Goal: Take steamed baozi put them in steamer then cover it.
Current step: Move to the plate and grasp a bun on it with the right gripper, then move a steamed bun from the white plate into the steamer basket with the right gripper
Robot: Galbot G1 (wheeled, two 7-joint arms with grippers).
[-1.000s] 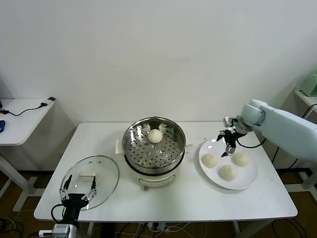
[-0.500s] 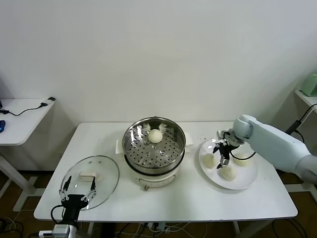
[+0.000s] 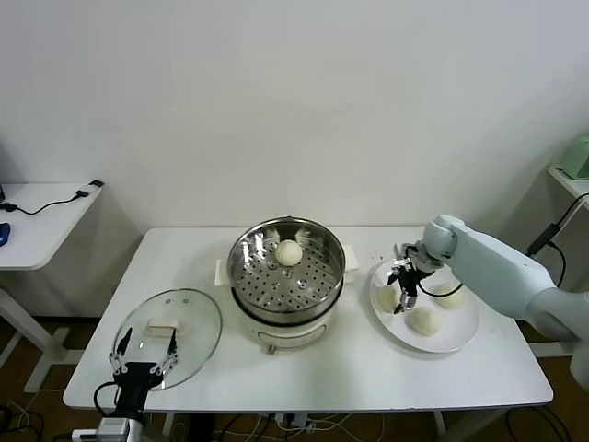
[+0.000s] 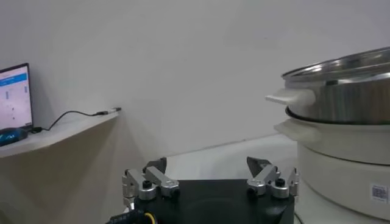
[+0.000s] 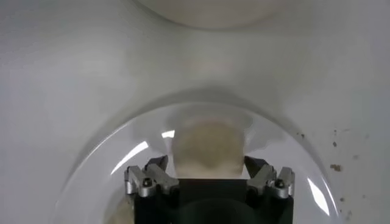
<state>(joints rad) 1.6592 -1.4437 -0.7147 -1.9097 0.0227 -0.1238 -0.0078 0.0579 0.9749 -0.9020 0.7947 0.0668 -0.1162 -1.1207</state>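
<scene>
1. My right gripper (image 3: 402, 293) hangs over the plate (image 3: 457, 337), fingers open astride the nearest baozi (image 5: 207, 144), ready to close on it.
2. One bun (image 3: 289, 252) already sits in the steamer (image 3: 286, 267); three more wait on the plate.
3. My left gripper (image 3: 144, 353) idles open beside the cover (image 3: 168, 324) on the counter (image 3: 350, 368); I judge the path clear.
</scene>
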